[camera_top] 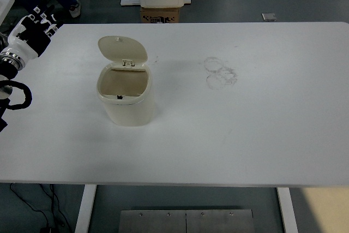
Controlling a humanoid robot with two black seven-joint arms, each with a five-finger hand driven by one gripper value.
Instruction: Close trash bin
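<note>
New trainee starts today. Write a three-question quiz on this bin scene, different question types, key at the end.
1. True or false: the lid of the bin is shut.
2. Which hand is in view? A) the left hand, at the table's far left edge B) the right hand, over the bin C) both, on the lid
3. Fill in: the ring marks on the table lie to the bin's ____.

Key:
1. False; the lid stands open, hinged at the bin's far rim.
2. A
3. Right
</note>
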